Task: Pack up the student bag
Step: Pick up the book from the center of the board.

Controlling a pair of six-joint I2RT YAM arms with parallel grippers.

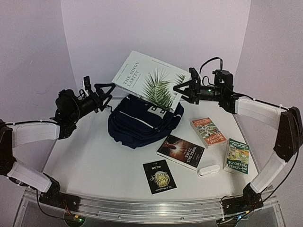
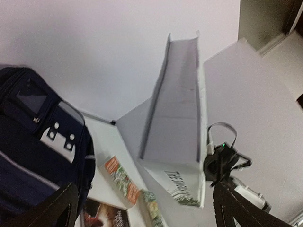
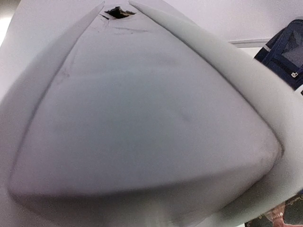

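Your student bag [image 1: 142, 124] is a dark navy fabric backpack, lying slumped and crumpled on the white table [image 1: 94, 161] toward its far middle. You can see a thin white stripe [image 2: 28, 163] across it, white buckle patches [image 2: 59, 137] and a small grey square label [image 2: 31, 99].

It was a robot lab booth: a bare white table [image 1: 90, 165] ringed by plain pale backdrop panels [image 1: 156, 28], with an aluminium mounting rail [image 1: 142, 207] along its near edge.
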